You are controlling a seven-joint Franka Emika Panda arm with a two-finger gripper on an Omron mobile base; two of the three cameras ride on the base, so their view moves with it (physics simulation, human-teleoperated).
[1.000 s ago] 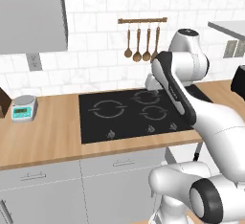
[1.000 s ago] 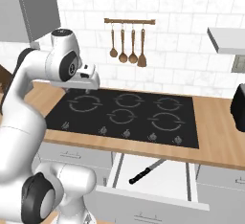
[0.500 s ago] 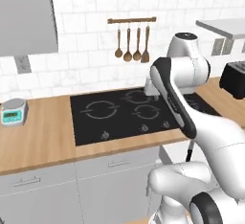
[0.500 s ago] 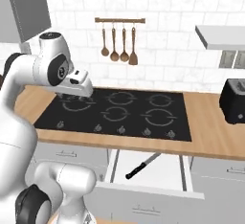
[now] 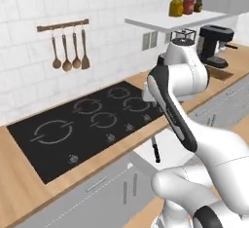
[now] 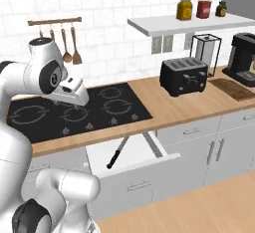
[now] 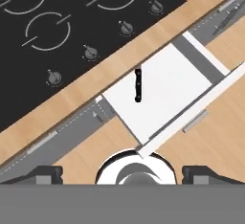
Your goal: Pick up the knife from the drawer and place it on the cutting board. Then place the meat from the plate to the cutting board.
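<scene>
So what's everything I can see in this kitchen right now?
knife: one, black handle, lying in the open drawer
drawer: one, grey front, white inside, pulled out below the hob
hob: one, black, set in the wooden counter
toaster: one, black, on the counter
cutting board: one, dark brown, by the coffee machine
coffee machine: one, black
jars: three, on the shelf
wooden utensils: four, hanging
gripper: open, above the drawer
</scene>
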